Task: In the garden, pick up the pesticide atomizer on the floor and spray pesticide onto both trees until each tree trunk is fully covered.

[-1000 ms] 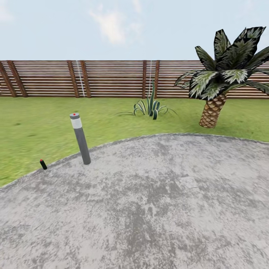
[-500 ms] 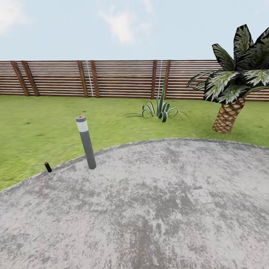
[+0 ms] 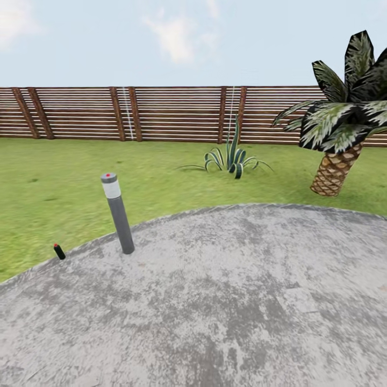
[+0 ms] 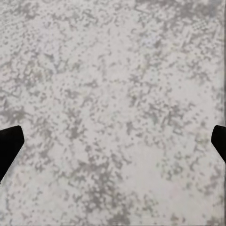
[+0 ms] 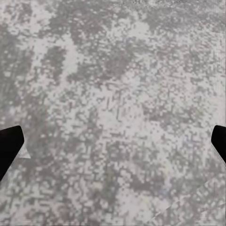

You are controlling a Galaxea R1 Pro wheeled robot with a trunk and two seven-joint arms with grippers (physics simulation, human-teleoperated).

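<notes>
Head view puts you on a mottled grey paved patch (image 3: 226, 301) whose curved edge meets the lawn (image 3: 54, 177), with the brown slat fence (image 3: 161, 113) closing the garden behind it. Neither the pesticide atomizer nor either of the two thick pale-trunked trees can be made out from here, so you cannot yet place them. What stands ahead could mislead you: the short palm (image 3: 336, 161) with its scaly trunk is not a target, and the grey lamp post (image 3: 117, 212) at the paving edge is no trunk either. The small dark peg with a red tip (image 3: 58, 251) near the post is too small to identify; taking it for the atomizer without a closer look could cost you a wasted approach. In the left wrist view the left end effector (image 4: 113, 141) stands wide open over bare paving, its dark fingertips (image 4: 8, 146) at the frame edges with nothing between them, and the right end effector (image 5: 113, 141) looks the same in the right wrist view. The main risks, as I judge them, are driving the base into the post while turning to search, or rolling off onto the grass at the wrong heading.
</notes>
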